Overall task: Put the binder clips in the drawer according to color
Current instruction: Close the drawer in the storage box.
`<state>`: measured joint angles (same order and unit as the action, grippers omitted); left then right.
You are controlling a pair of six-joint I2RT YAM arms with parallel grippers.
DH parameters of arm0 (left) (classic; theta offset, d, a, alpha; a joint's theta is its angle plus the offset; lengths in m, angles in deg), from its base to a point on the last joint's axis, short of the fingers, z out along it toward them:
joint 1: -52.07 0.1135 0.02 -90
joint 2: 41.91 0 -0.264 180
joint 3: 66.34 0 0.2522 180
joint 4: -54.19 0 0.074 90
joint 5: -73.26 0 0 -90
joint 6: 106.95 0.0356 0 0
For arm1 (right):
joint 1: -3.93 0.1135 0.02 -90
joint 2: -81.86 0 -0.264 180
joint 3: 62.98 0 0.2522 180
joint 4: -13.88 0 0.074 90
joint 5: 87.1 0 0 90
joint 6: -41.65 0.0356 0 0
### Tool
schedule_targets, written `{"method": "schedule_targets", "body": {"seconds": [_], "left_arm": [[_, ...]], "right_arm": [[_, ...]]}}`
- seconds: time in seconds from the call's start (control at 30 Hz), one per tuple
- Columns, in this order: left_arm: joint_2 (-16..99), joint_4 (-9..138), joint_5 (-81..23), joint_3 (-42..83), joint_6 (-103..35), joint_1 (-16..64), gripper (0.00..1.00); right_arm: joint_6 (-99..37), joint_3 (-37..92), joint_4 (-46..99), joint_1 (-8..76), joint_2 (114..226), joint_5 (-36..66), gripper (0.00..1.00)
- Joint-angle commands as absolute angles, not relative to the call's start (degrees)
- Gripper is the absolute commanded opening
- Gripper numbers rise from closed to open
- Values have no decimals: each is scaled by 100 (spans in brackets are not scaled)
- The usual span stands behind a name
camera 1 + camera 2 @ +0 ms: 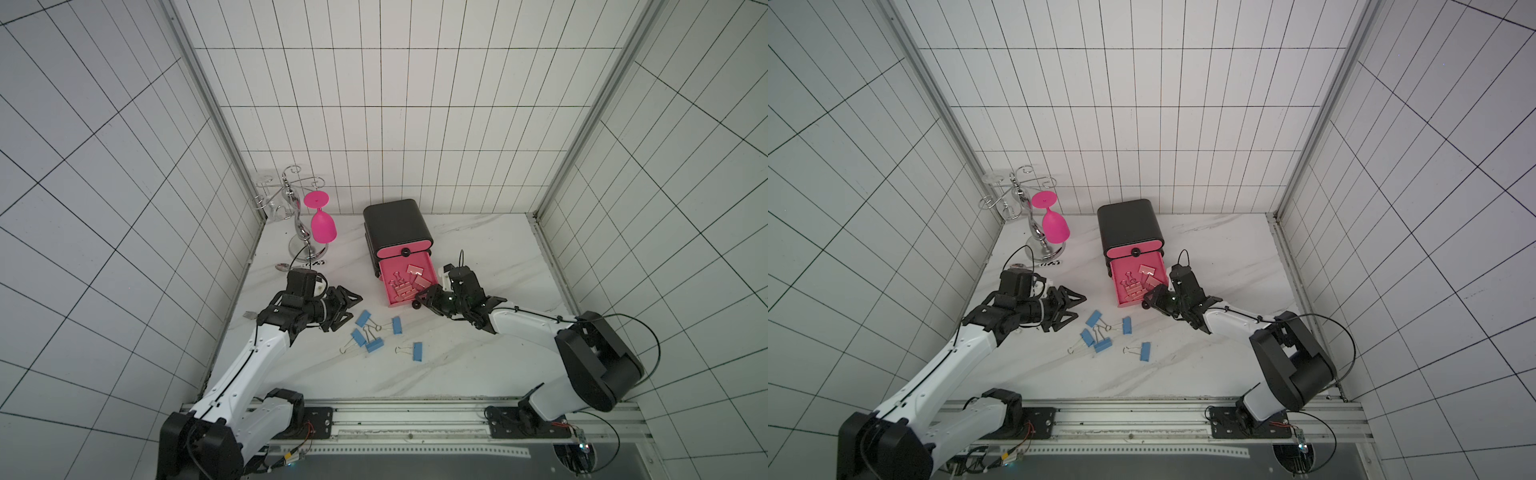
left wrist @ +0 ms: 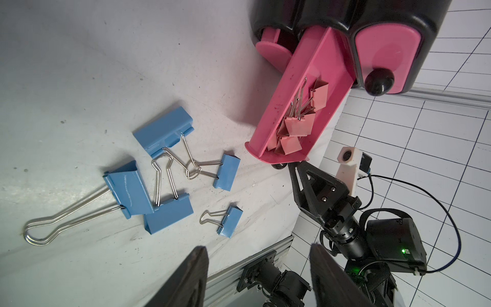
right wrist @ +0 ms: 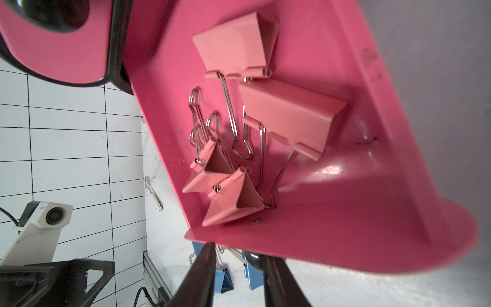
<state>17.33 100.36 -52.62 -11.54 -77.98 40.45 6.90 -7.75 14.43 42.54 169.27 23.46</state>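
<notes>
The drawer chest (image 1: 397, 222) is black with pink fronts; its top drawer is shut. The middle drawer (image 1: 392, 266) is pulled out and holds several salmon-pink binder clips (image 1: 409, 282), also seen in the right wrist view (image 3: 289, 114). My right gripper (image 1: 417, 298) is at that drawer's front, open, with the black knob (image 3: 252, 259) between its jaws, against one finger and apart from the other. Several blue binder clips (image 1: 374, 345) lie loose on the table in front of the chest, large in the left wrist view (image 2: 163, 130). My left gripper (image 1: 356, 308) hovers just left of them, open and empty.
A silver glass rack (image 1: 301, 232) stands at the back left with a pink goblet (image 1: 323, 226) and a clear glass (image 1: 270, 203) hanging from it. A spoon (image 1: 282, 267) and a fork (image 1: 249, 314) lie near the table's left edge. A metal rail (image 1: 415, 419) runs along the front.
</notes>
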Motion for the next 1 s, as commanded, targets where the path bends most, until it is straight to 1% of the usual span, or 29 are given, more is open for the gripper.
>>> {"method": "schedule_targets", "body": {"seconds": [0.0, 0.63, 0.97], "left_arm": [[1682, 10047, -5294, -1039, -7725, 4064, 64], [1654, 10118, -5325, -917, -7713, 4064, 64], [1634, 10149, -5348, -879, -7748, 4065, 64]], "right_arm": [[535, -575, 1349, 4190, 16908, 2263, 34], [432, 21, 1481, 4067, 17216, 2299, 34], [442, 603, 1446, 3824, 17800, 2450, 33]]}}
